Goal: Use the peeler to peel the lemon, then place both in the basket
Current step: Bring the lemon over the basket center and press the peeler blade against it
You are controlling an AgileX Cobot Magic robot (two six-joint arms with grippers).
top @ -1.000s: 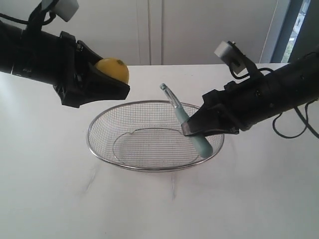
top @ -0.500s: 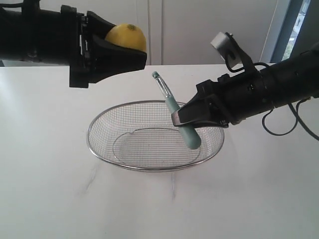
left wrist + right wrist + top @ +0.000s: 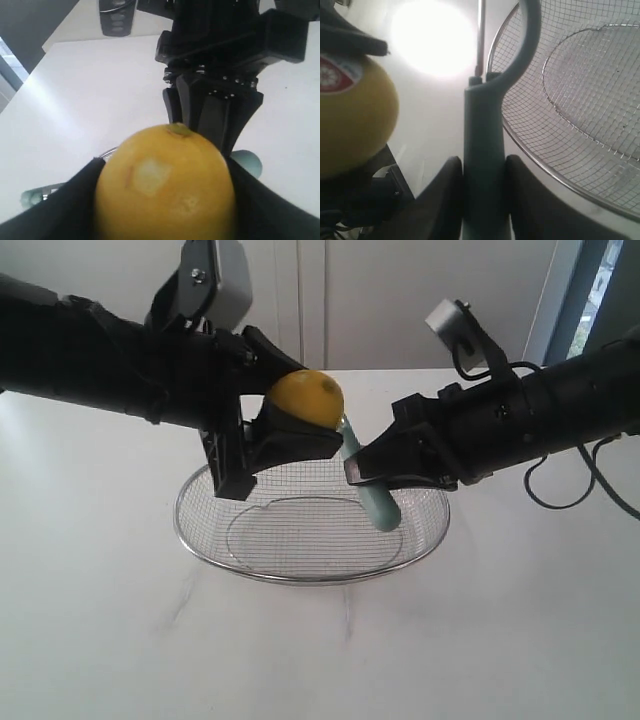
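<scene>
What my left gripper holds: the lemon, clamped between two black fingers that are parted only as wide as the fruit.
Left wrist view: the lemon fills the lower frame, with a dark finger on each side and a pale patch on its skin.
Right gripper: closed around the handle of the peeler, with no gap I can see.
Right wrist view: both fingers press the teal handle, and the curved head rises beyond them.
Peeler position: tilted, with the handle end low over the basket and the head up beside the lemon. I cannot tell whether the blade touches the skin.
Lemon position: in the air above the basket's far rim, between my two arms.
Labels: a red and white sticker sits on the lemon. Its print is too blurred for me to read.
Basket: silver wire mesh, resting on the white table with nothing lying in it. Its rim runs close under the peeler.
</scene>
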